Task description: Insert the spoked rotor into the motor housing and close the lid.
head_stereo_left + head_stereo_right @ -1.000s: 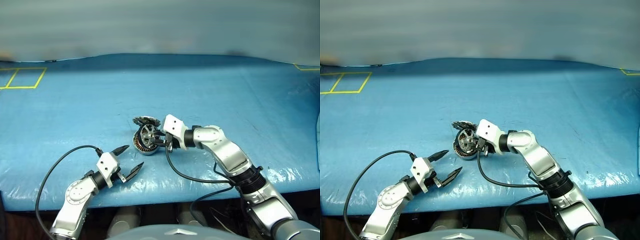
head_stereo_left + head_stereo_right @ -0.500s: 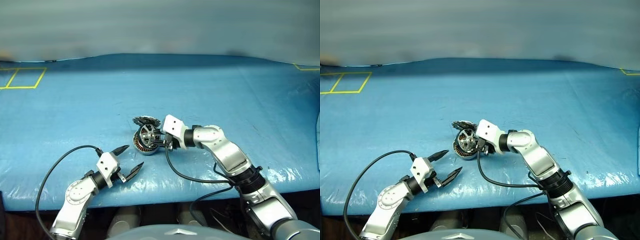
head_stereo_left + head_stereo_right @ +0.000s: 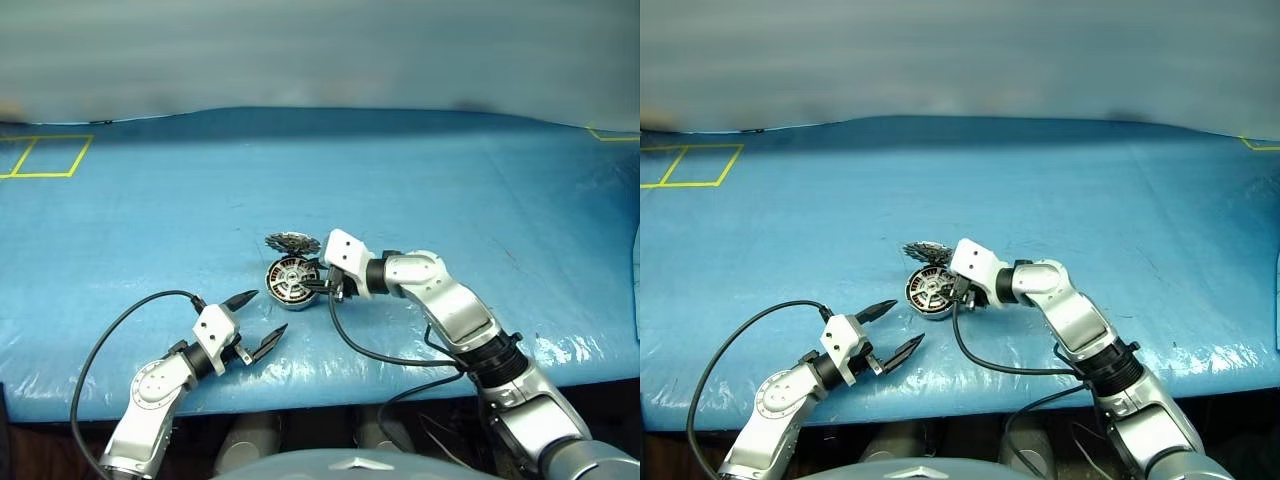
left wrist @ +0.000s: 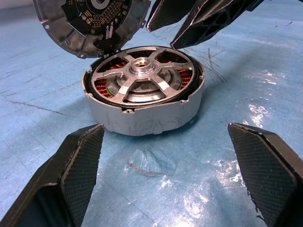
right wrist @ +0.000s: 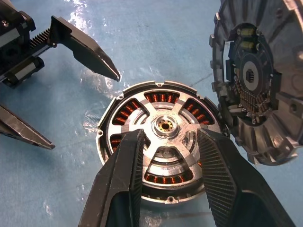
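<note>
The spoked rotor (image 5: 162, 126) lies flat inside the motor housing (image 4: 142, 116), silver spokes over the copper windings. The lid (image 5: 258, 80) stands open at the housing's far edge, its ribbed inner side showing. My right gripper (image 3: 322, 287) hovers just over the rotor's right side, its fingers (image 5: 124, 184) apart with nothing clamped between them. My left gripper (image 3: 268, 312) rests wide open a short way in front of the housing, pointing at it without touching.
Everything sits on a blue-covered table (image 3: 480, 190). A yellow tape square (image 3: 45, 155) marks the far left corner. A black cable (image 3: 110, 335) loops beside my left arm near the table's front edge.
The rotor, held tilted on edge at the housing before, now lies flat inside it. My right gripper's fingers have parted from it. The left arm has not moved.
</note>
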